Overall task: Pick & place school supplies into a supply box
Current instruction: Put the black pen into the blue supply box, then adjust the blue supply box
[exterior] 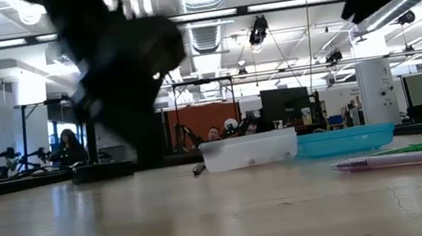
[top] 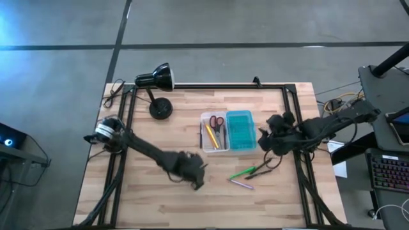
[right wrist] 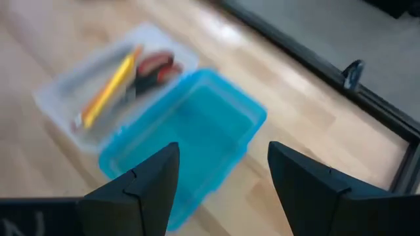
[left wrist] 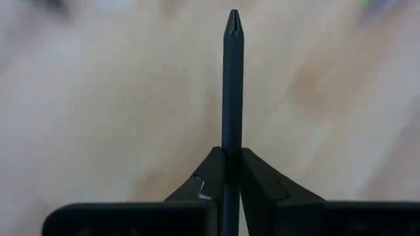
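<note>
The supply box lies open mid-table: a clear half [top: 213,131] holding red-handled scissors [top: 218,122] and a yellow pencil [top: 210,137], and an empty teal half [top: 240,130]. A green pen [top: 245,171], a pink pen [top: 241,184] and a dark pen [top: 264,167] lie on the wood near the box's near-right side. My left gripper [top: 195,175] is near the table's middle, shut on a black pen [left wrist: 232,78]. My right gripper [right wrist: 223,177] hovers open just right of the teal half [right wrist: 190,131], touching nothing. My left gripper pinches the black pen's shaft [left wrist: 231,147] between its two fingertips [left wrist: 259,174]. The pen runs along the fingers, not across them, and its pointed end [left wrist: 233,18] sticks out well past the fingertips. Whether any part rests on the table cannot be told.
A black desk lamp [top: 156,80] stands at the table's far left, its round base [top: 160,108] left of the box. A black frame rail [top: 217,86] runs along the far edge. In the low view the box halves [exterior: 250,149] and pens [exterior: 415,157] lie right of centre.
</note>
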Controlling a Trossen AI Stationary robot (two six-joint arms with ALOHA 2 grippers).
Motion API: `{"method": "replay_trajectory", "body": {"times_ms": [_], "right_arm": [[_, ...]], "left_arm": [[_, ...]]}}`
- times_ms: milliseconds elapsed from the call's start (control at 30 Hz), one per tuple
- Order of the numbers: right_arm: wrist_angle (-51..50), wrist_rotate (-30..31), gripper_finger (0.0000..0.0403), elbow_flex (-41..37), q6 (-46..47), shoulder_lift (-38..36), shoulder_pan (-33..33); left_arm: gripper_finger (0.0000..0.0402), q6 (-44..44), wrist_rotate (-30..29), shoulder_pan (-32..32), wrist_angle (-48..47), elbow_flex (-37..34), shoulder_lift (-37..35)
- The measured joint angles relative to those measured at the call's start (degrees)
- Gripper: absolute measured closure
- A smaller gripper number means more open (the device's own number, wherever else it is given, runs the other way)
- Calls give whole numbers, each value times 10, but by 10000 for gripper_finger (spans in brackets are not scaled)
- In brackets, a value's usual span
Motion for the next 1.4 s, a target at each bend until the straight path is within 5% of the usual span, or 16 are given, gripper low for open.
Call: {"method": "replay_trajectory", "body": {"times_ms": [267,567,833,1200,1400], "right_arm": [[0,59,179,-1,34,-60,-1],[-1,48,179,-8,62,-30,-2],[-26,32,179,-8,59,1,-2],[-28,48,179,-9,40,3,-2],[-28,51,179,-11,33,4,-2]], "left_arm": [[390,7,-38,135,131,2,-88],[367,-7,9,267,165,3,-37],[291,12,42,264,177,5,-33],[290,49,-52,227,-76,2,-84],[309,65,-53,231,-56,0,-32]]}}
